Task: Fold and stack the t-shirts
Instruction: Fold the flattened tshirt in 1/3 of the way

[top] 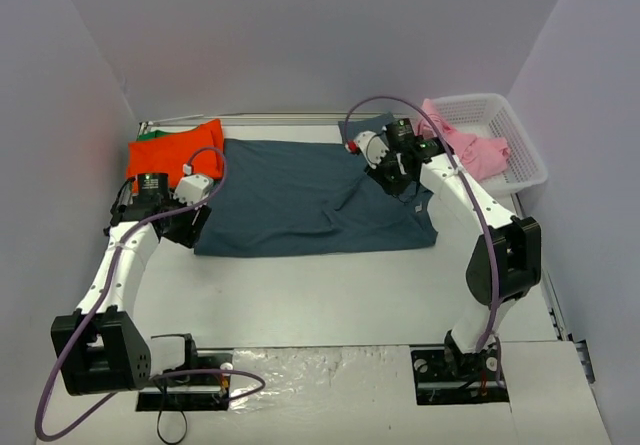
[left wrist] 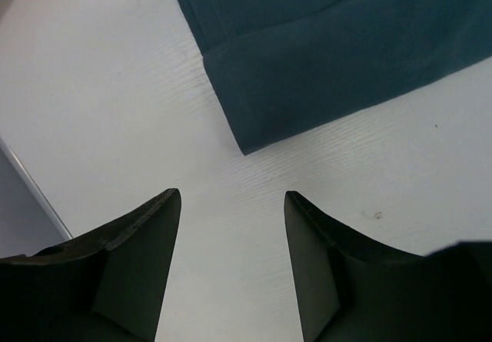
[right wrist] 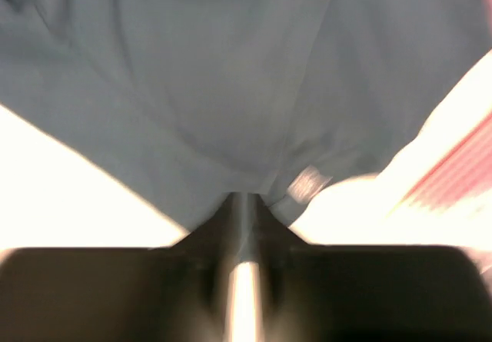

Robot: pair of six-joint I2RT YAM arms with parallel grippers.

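Nearest the arm bases, the white desk (top: 330, 295) lies bare up to the near hem of a dark slate-blue cloth t-shirt (top: 300, 200), spread flat across the middle of the desk.

At its near-left corner hangs the left end effector (top: 195, 227). The overhead view shows only its dark body beside the cloth. The left wrist view shows more: the left end effector (left wrist: 231, 196) has its two fingers spread, with nothing between them but desk (left wrist: 115, 111). The corner of the dark slate-blue cloth t-shirt (left wrist: 330, 58) lies just beyond the fingertips, apart from them.

Farther back, the right end effector (top: 397, 182) sits over the shirt's far-right part, where the cloth creases. From above its fingers are hidden. The right wrist view is blurred, yet it shows the right end effector (right wrist: 244, 197) with fingers drawn almost together. Folds of the dark slate-blue cloth t-shirt (right wrist: 192, 88) converge at the tips, so it is pinching the fabric. A small pale tag (right wrist: 307, 182) shows just beside them.

At the far left, touching the blue shirt's corner, lies a folded bright orange-red cloth t-shirt (top: 170, 153). At the far right, a white plastic lattice basket (top: 525, 160) stands against the wall. A light pink cloth t-shirt (top: 470, 145) is draped over its near-left rim. Only the overhead view shows all of these.
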